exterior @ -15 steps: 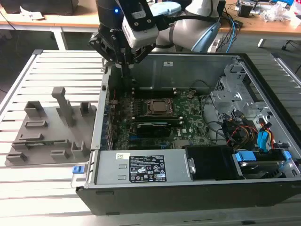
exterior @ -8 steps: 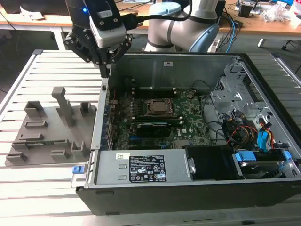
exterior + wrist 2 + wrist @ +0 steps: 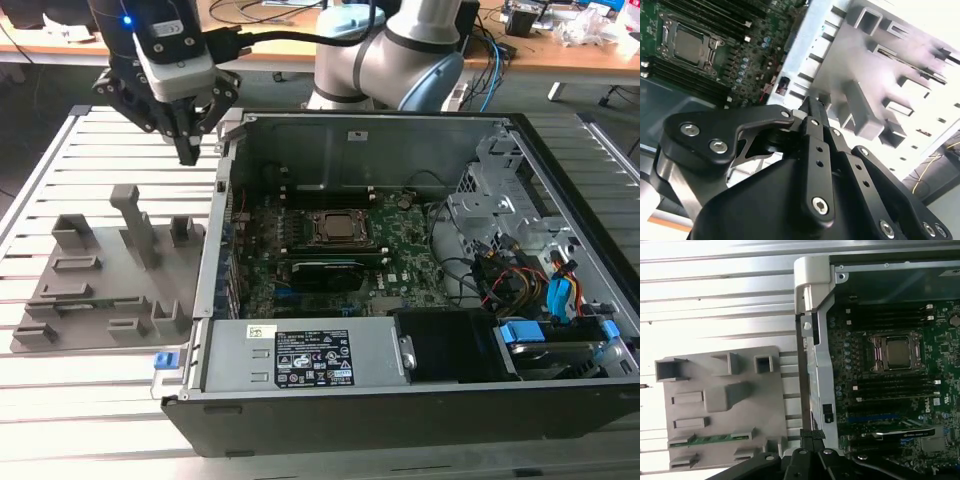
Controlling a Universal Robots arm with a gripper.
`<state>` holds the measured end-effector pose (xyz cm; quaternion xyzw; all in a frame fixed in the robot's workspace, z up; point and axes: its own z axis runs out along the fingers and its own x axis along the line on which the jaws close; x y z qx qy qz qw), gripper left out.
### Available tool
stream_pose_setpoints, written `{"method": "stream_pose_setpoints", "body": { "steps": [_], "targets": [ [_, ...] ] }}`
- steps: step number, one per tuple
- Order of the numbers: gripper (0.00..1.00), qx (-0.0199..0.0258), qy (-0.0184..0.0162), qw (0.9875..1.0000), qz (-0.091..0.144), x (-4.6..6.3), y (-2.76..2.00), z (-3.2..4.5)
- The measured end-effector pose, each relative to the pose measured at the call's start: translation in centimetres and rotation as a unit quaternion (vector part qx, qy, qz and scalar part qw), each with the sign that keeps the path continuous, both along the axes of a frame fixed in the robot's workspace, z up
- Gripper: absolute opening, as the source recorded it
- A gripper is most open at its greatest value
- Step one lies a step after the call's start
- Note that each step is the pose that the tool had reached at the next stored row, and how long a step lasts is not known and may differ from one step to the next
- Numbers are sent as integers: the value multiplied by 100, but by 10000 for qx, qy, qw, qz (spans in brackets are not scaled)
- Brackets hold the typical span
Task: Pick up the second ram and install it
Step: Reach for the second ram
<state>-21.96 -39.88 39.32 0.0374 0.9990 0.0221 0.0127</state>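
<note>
The second ram [image 3: 710, 439] is a thin green stick standing on edge in a slot of the grey holder block [image 3: 720, 405]. In the exterior view my gripper [image 3: 188, 152] hangs above the slatted table, between the holder block [image 3: 100, 285] and the open computer case [image 3: 215, 260]. Its black fingers are pressed together with nothing between them, as both wrist views show [image 3: 811, 434] [image 3: 812, 107]. The gripper is well apart from the ram. Inside the case lies the green motherboard [image 3: 400, 250] with its square processor socket [image 3: 896, 352] and dark memory slots [image 3: 890, 387] on either side.
The case's metal side wall [image 3: 815, 365] rises between the holder and the motherboard. A black card [image 3: 325, 272] lies below the socket in the exterior view. Cables and drive bays [image 3: 530, 270] crowd the exterior view's right. A grey upright post [image 3: 135, 225] stands on the holder.
</note>
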Motion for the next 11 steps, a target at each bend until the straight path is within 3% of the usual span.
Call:
{"method": "stream_pose_setpoints", "body": {
  "steps": [6,11],
  "targets": [
    [11,0,-1,10000,0,-322,0,-1],
    [11,0,-1,10000,0,-422,0,-2]
  ]
}}
